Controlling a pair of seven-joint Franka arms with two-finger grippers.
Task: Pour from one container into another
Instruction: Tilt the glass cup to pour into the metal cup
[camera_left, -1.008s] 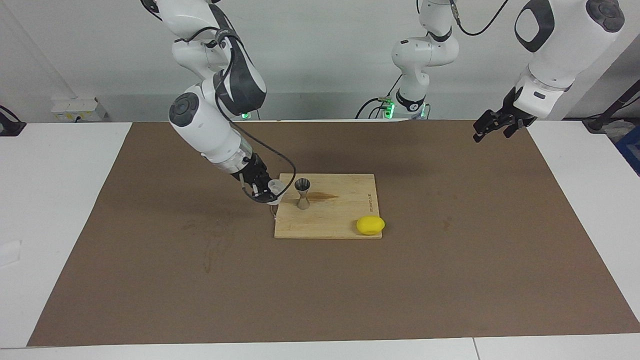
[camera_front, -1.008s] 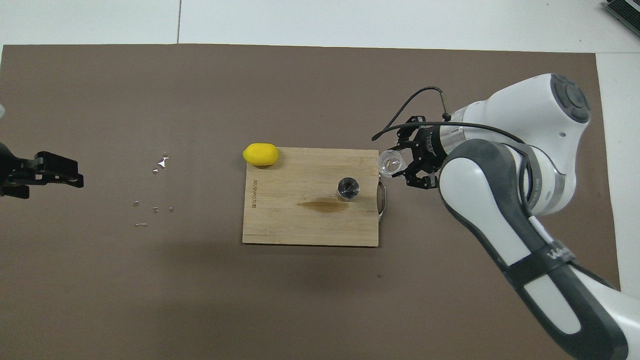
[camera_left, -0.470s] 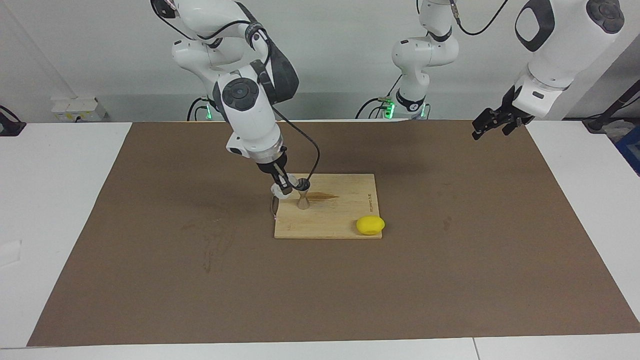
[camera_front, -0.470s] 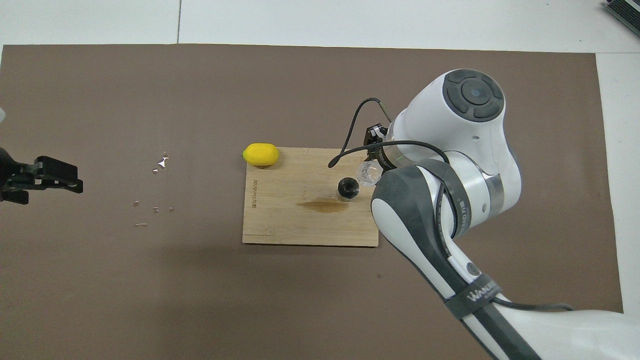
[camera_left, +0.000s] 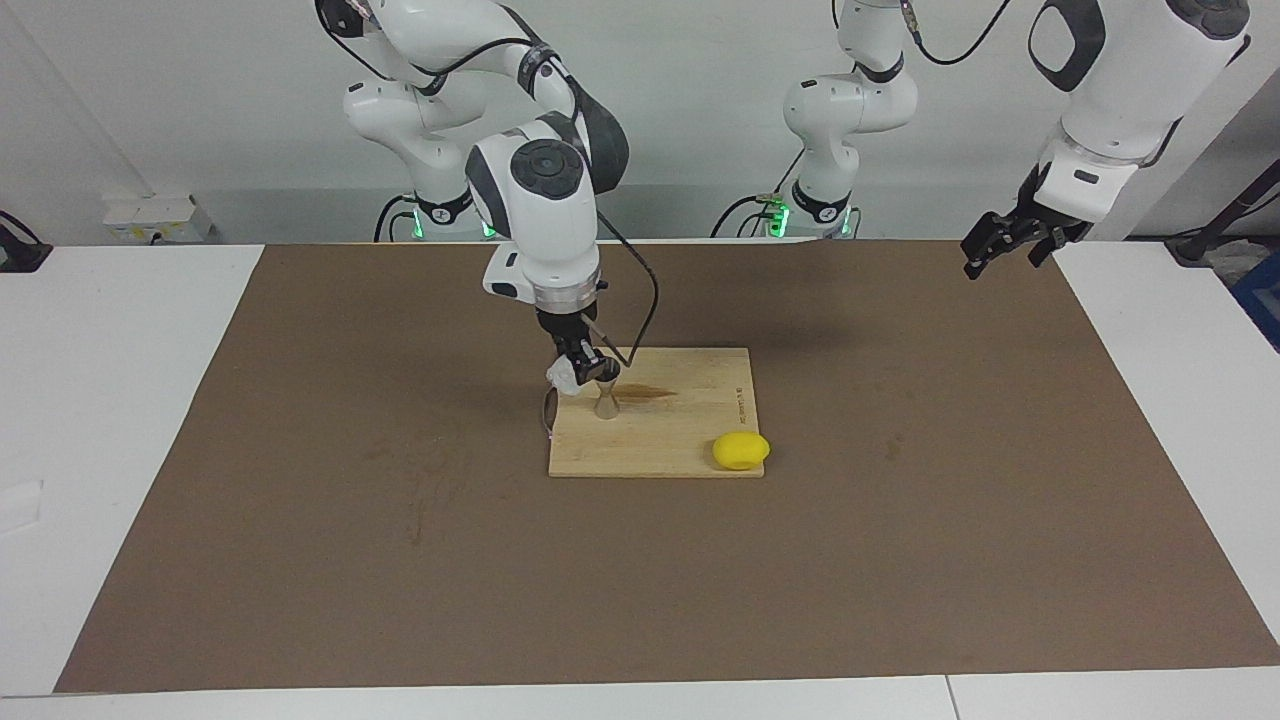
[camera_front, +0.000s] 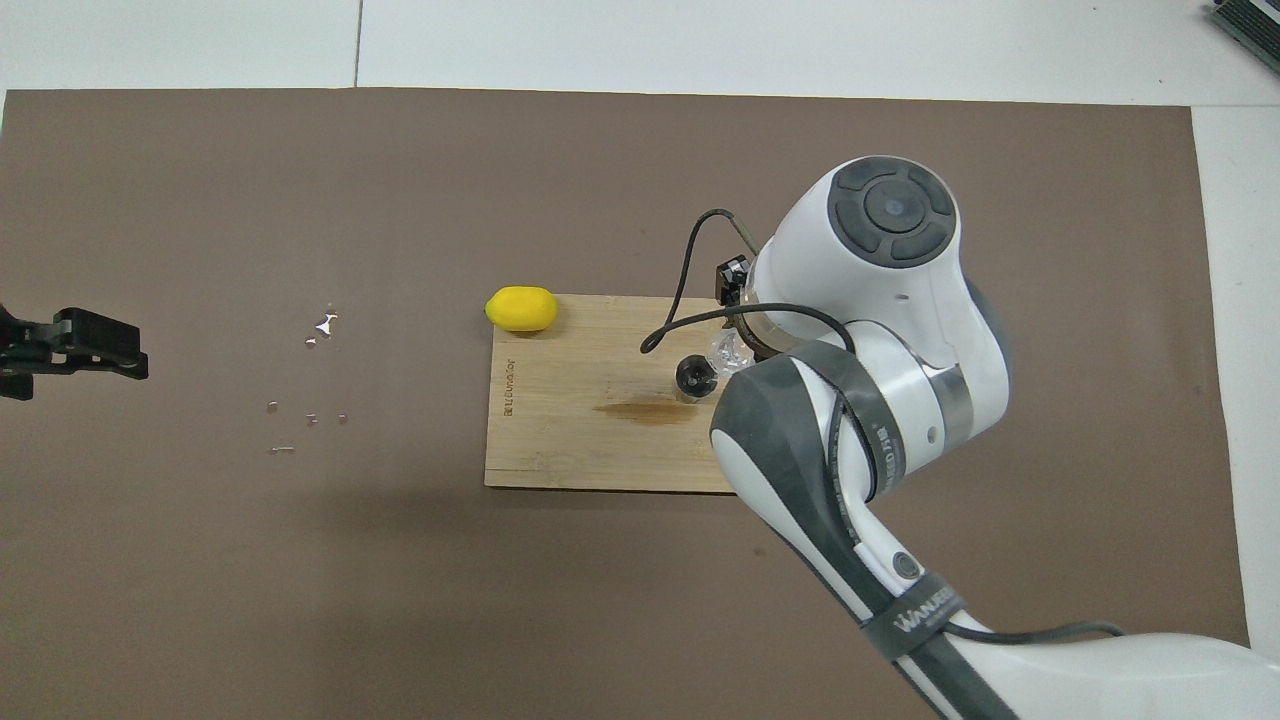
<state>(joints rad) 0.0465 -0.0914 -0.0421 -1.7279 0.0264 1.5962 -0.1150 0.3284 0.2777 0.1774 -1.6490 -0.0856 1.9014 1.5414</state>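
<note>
Reaching in from the right arm's end with the right arm (camera_front: 880, 300), wrist hanging over the wooden board (camera_front: 590, 450). Hiding most of the clear cup (camera_front: 727, 349) under that wrist, leaving only a glint of it showing just beside the mouth of the jigger (camera_front: 693, 376). Standing the jigger upright on the board, next to a brown stain (camera_front: 645, 410). Resting a lemon (camera_front: 521, 308) against the board's corner farthest from the robots. Showing droplets (camera_front: 320, 325) scattered on the brown mat (camera_front: 300, 200). Waiting with the left gripper (camera_front: 75, 342) over the mat's left-arm end.
</note>
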